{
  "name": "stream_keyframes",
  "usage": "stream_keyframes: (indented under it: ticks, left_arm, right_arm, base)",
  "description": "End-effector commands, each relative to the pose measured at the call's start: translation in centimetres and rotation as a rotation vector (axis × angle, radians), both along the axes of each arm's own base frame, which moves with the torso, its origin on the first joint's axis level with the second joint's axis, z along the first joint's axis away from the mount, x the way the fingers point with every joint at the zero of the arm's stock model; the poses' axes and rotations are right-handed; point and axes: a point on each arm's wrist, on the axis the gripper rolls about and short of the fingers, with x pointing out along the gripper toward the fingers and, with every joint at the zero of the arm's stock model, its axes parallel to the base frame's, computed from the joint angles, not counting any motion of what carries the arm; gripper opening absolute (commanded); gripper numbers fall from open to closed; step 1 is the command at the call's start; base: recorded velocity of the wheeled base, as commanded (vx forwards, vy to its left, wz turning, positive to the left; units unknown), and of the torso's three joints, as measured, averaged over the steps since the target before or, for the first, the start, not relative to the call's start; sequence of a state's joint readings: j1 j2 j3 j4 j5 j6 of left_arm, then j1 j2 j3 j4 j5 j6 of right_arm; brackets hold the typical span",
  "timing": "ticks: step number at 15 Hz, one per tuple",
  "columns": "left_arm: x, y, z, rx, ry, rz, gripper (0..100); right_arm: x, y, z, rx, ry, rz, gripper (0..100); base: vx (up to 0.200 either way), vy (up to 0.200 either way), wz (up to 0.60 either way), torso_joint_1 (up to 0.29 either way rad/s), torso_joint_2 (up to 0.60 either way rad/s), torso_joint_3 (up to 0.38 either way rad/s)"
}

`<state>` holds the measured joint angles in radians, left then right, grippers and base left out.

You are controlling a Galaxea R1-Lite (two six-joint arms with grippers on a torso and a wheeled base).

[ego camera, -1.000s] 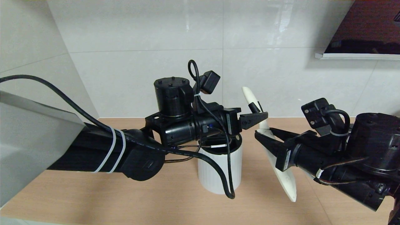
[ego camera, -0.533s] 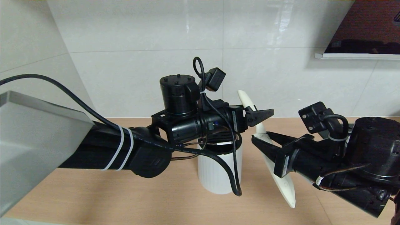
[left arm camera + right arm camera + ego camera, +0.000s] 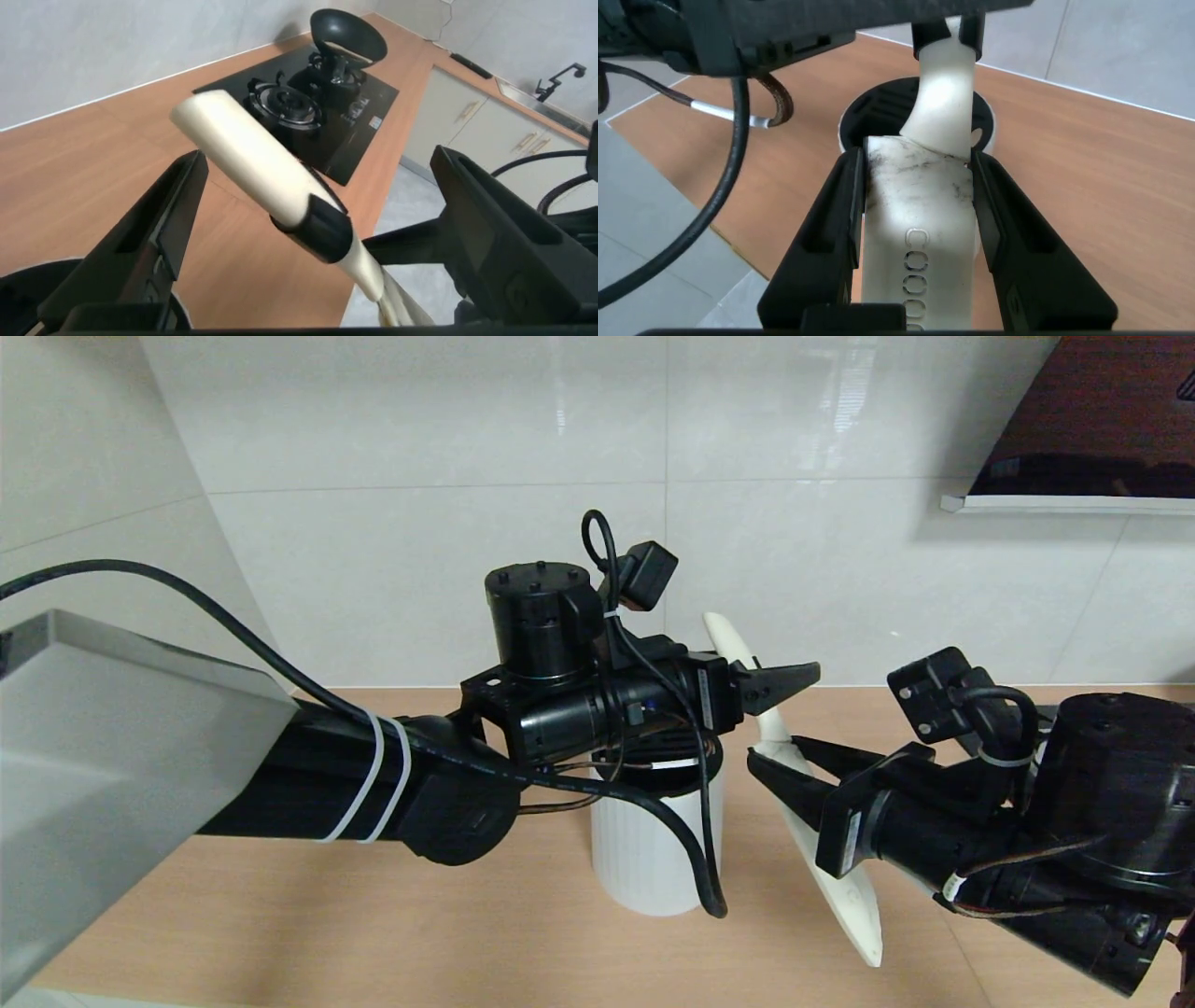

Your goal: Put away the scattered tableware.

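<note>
A cream-white spatula (image 3: 851,896) is held off the wooden worktop (image 3: 280,933), steeply tilted, with its narrow rounded handle uppermost and its broad flat blade lowest. A black band is seen around its neck in the left wrist view (image 3: 252,149). The blade is scuffed with dark marks and embossed with a row of small rings (image 3: 920,196). It is clamped at both edges by the right gripper (image 3: 775,756), while the handle passes between the spread fingers of the left gripper (image 3: 784,677). A white ribbed utensil holder (image 3: 649,859) with a black inner rim is stood upright on the worktop, just beside the spatula.
</note>
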<state>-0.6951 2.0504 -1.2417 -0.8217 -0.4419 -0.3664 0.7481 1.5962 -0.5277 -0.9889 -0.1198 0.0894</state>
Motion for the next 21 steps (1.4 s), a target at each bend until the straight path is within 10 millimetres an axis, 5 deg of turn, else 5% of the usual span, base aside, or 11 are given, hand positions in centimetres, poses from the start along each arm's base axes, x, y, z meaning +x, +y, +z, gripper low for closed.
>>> stream_keyframes:
  ticks: [1,2,14,15,21]
  left_arm:
    - [-0.2,-0.2,0.0,-0.001,0.0,-0.006,100]
    - [-0.2,-0.2,0.1,-0.002,-0.002,-0.006,0]
    - [-0.4,-0.2,0.3,-0.005,-0.005,-0.009,0]
    - [-0.4,-0.2,0.4,-0.007,-0.007,-0.009,0]
    - [-0.8,0.1,1.4,-0.022,-0.026,-0.007,0]
  right_arm:
    - [0.0,0.0,0.0,0.001,0.001,0.001,0]
    - [0.0,0.0,0.0,0.001,0.001,0.001,0]
    - [-0.1,-0.1,0.1,0.004,-0.005,0.001,0]
    - [-0.1,-0.1,0.1,0.005,-0.004,0.001,100]
    - [-0.3,-0.1,0.3,0.007,-0.008,0.005,100]
  base:
    - [0.0,0.0,0.0,0.0,0.0,0.0]
    - [0.0,0.0,0.0,0.0,0.0,0.0]
    - [0.0,0.0,0.0,0.0,0.0,0.0]
    - [0.0,0.0,0.0,0.0,0.0,0.0]
    - [0.0,0.0,0.0,0.0,0.0,0.0]
